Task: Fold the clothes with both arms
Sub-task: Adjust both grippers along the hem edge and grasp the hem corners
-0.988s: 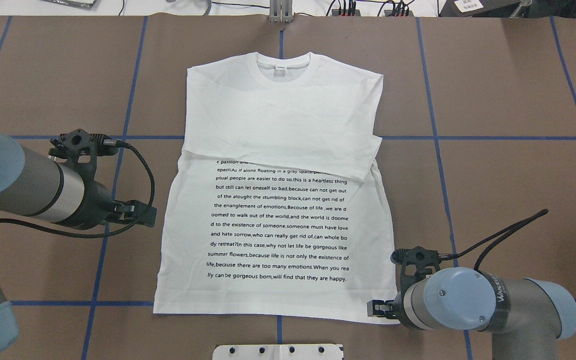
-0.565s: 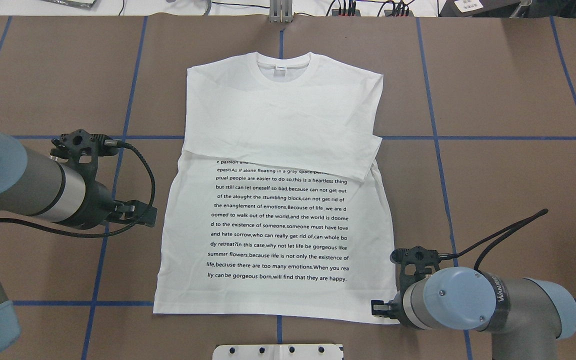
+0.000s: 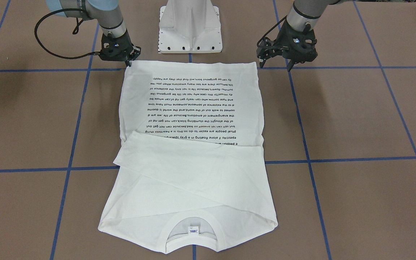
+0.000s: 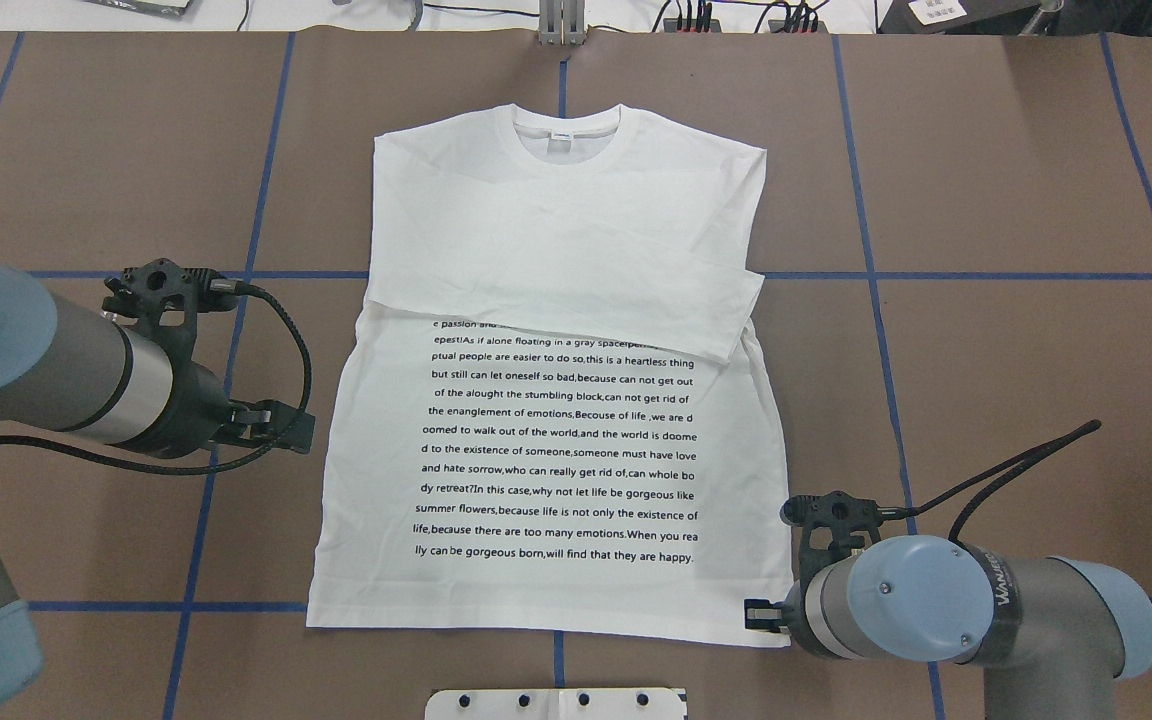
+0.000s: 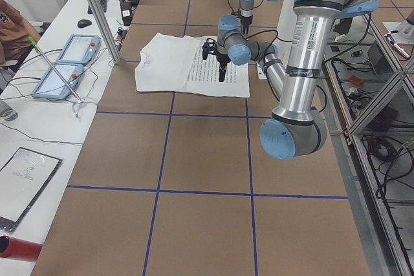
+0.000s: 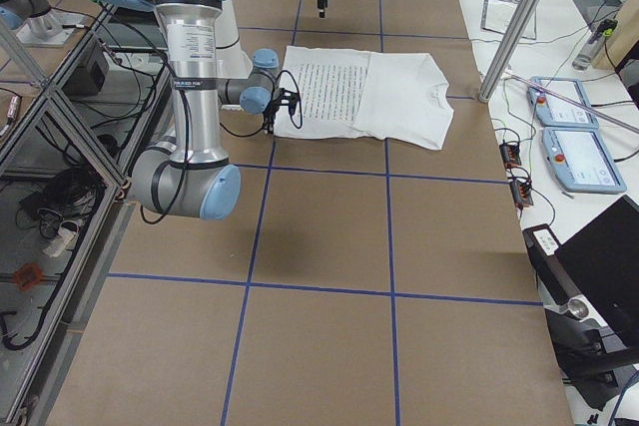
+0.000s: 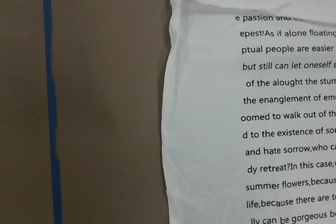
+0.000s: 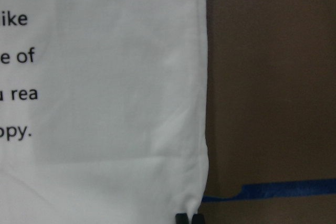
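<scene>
On the desk (image 4: 986, 350) the shirt (image 4: 546, 450) lies flat. Hem grasp appears under way: right tool (image 4: 758, 616) closed on one hem corner; left tool (image 4: 301, 428), spread, empty, should take the other.

Shirt (image 4: 556, 250) has a black print (image 4: 556, 440) on it. Legible lines include "but still can let oneself so bad,because can not get out", and the last one is "lly can be gorgeous born,will find that they are happy." Top line is half covered by folded cloth. Right arm (image 4: 936, 600) has a black band (image 4: 1008, 590) with white lettering starting "WAN", rest unclear. Collar tag (image 4: 563, 137) is too small to read.
</scene>
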`<state>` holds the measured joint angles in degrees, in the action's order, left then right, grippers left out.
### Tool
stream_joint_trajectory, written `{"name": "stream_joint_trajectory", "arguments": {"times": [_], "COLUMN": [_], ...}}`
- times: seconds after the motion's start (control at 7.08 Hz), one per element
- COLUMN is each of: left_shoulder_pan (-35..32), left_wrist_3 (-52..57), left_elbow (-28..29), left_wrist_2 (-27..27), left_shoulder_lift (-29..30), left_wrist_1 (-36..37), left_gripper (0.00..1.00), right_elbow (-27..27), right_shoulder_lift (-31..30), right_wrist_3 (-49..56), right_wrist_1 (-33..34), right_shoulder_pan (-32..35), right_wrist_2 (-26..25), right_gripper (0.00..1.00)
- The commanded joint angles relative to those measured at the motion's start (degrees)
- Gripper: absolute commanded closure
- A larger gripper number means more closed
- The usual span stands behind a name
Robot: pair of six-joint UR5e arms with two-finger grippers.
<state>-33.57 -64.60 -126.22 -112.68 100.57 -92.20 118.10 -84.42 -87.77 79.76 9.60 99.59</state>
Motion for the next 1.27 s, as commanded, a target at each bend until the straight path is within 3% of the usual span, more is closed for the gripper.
{"name": "stream_joint_trajectory", "arguments": {"times": [0.0, 0.14, 0.28, 0.56, 0.71, 1.13], "left_shoulder_pan": [0.17, 3.57, 8.82, 17.19, 21.40, 24.08], "left_wrist_3": [-2.09, -6.98, -11.90, -20.62, -24.13, -26.28], "left_elbow": [0.00, 0.00, 0.00, 0.62, 2.97, 6.86], "left_wrist_2": [0.26, 0.52, 4.79, 9.39, 13.93, 14.77], "left_shoulder_lift": [-0.19, -0.46, -1.24, -7.19, -7.92, -6.00], "left_wrist_1": [-0.09, -0.52, -1.05, -10.67, -12.03, -13.71], "left_gripper": [0.00, 0.00, 0.00, 0.01, 0.04, 0.12], "right_elbow": [0.90, 1.43, 1.52, 2.31, 2.14, 3.37], "right_shoulder_lift": [0.39, 1.35, 1.45, 1.36, 1.36, 1.54], "right_wrist_3": [-1.08, -3.52, -3.81, -3.99, -3.81, -3.72], "right_wrist_1": [-0.04, 0.05, 0.05, 0.05, -0.04, -0.04], "right_shoulder_pan": [-0.02, 0.07, 0.16, 0.51, 0.86, 2.09], "right_wrist_2": [-0.01, -0.01, -0.19, -0.36, -0.28, 0.34], "right_gripper": [1.00, 1.00, 1.00, 1.00, 1.00, 1.00]}}
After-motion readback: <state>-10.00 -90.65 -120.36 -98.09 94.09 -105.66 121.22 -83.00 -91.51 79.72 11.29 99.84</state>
